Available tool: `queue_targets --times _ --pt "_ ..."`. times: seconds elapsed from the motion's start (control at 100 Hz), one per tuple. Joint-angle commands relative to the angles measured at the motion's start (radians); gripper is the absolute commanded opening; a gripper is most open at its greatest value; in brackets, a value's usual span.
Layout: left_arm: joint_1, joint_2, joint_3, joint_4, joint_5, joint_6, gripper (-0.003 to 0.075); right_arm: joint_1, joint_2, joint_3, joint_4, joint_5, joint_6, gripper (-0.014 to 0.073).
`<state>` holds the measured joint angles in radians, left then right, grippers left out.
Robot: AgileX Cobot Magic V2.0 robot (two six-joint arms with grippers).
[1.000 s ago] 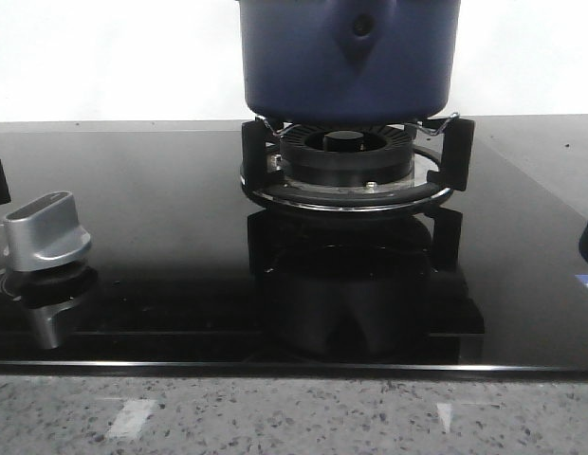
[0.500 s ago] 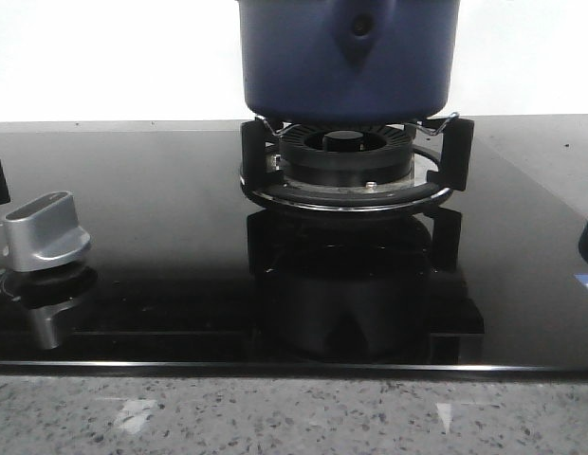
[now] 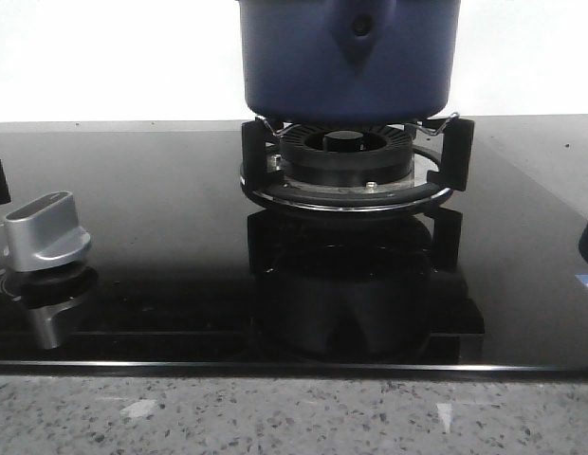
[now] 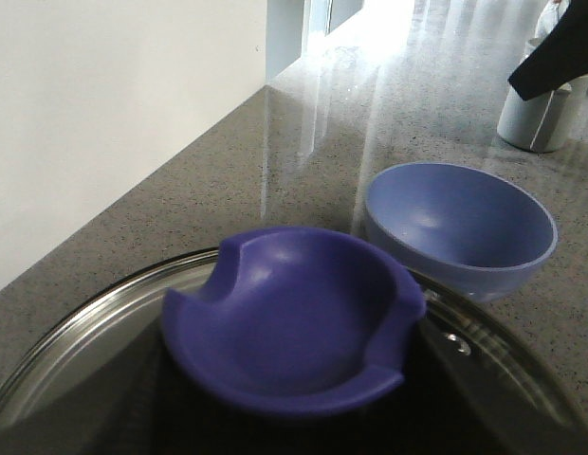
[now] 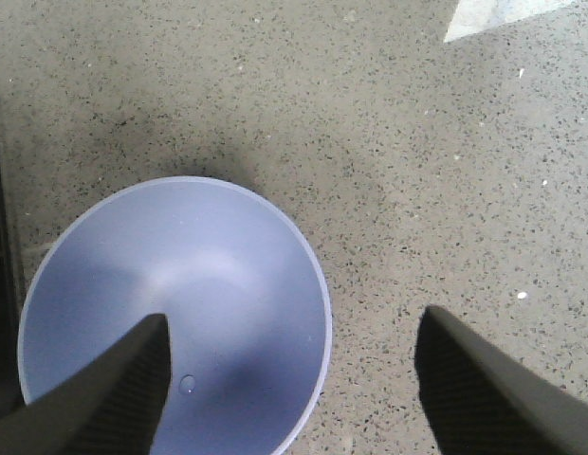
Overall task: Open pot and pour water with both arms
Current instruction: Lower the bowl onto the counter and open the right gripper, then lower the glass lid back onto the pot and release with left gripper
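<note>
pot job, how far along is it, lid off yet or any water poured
Nothing looks done: the pot sits on the burner ring. In hand: the left wrist camera is right above the glass lid and its blue knob; the open right gripper hovers over the empty blue bowl. Pouring remains.

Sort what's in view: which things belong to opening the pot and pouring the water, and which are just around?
Job:
pot
glass lid with blue knob
blue bowl
right gripper, open

Around:
burner ring
stove knob
white container
</note>
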<state>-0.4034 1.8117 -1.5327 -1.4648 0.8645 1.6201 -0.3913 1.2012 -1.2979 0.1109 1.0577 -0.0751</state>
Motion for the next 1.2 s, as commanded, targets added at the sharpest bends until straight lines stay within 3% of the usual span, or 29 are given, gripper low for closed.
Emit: queue_targets --times 0.0,0.22,0.49,0.6,0.74,0.83,0.92,1.05,1.11,1.19 --pt "-0.006 -0.044 -0.04 -0.075 0.015 0.003 0.0355 -0.007 -0.029 -0.035 0.007 -0.047 -0.012 0.0488" --pt "-0.004 -0.042 -0.056 -0.077 0.034 0.003 0.0561 -0.007 -0.029 -0.035 0.009 -0.047 -0.012 0.0488" --pt "0.025 -0.097 -0.177 -0.089 0.103 -0.047 0.0574 -0.002 -0.029 -0.035 0.015 -0.047 -0.012 0.0488" --pt "0.072 -0.147 -0.216 -0.089 0.117 -0.084 0.0556 -0.002 -0.029 -0.035 0.077 -0.054 -0.015 0.0488" --pt "0.156 -0.225 -0.222 -0.087 0.139 -0.145 0.0482 0.02 -0.035 -0.035 0.263 -0.064 -0.084 0.0485" --pt "0.222 -0.273 -0.222 -0.085 0.143 -0.225 0.0382 0.036 -0.041 -0.035 0.402 -0.08 -0.14 0.0442" --pt "0.288 -0.316 -0.222 -0.059 0.15 -0.332 0.0239 0.052 -0.047 -0.033 0.533 -0.138 -0.154 0.0318" --pt "0.399 -0.364 -0.222 -0.021 0.202 -0.42 -0.0022 0.097 -0.059 -0.021 0.731 -0.257 -0.271 0.0044" --pt "0.441 -0.384 -0.222 0.0 0.214 -0.446 -0.002 0.132 -0.059 -0.021 0.8 -0.288 -0.353 -0.0069" --pt "0.493 -0.422 -0.217 0.044 0.166 -0.49 -0.002 0.186 -0.059 -0.017 0.862 -0.33 -0.444 -0.0054"
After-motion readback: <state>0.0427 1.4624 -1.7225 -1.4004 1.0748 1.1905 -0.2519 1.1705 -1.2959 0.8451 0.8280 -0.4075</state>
